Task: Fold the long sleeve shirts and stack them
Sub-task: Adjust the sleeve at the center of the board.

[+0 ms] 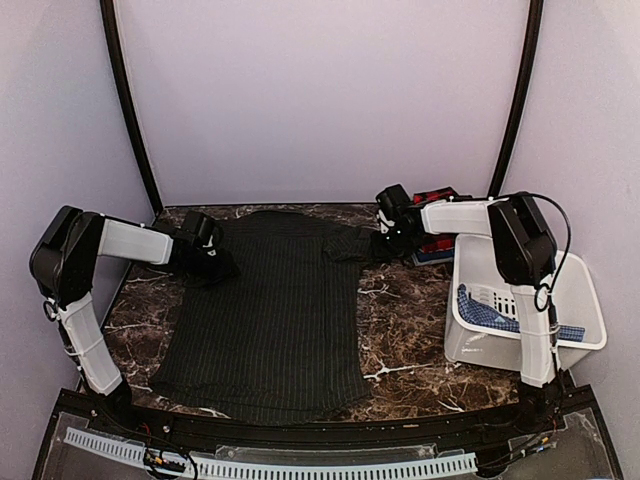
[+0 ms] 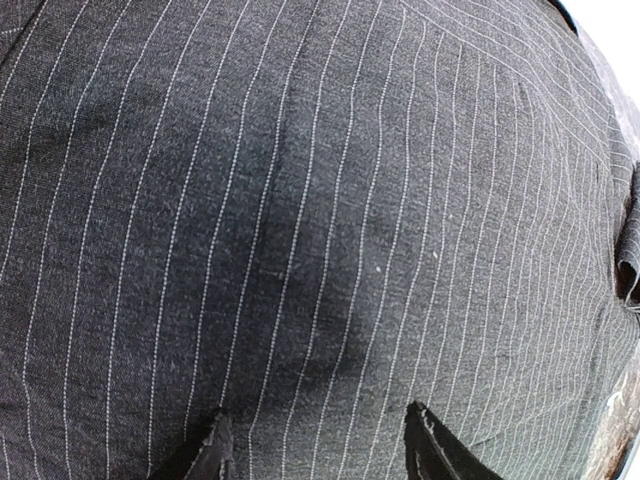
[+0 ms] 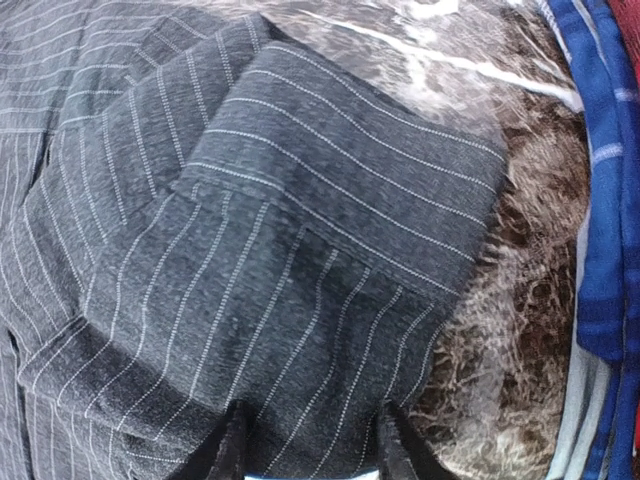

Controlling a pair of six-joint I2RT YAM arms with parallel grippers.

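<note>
The charcoal pinstripe shirt lies flat mid-counter, with a white bin at 4 o'clock. At 10 o'clock the left hand is over its shoulder, fingers parted and empty. At 1 o'clock the right hand is likewise parted over the folded cuff, with the plaid shirt beyond

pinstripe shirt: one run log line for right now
dark charcoal pinstriped cloth shirt: spread flat on brown marbled table | left hand: open, over shirt | right hand: over sleeve cuff, grip unclear
</note>
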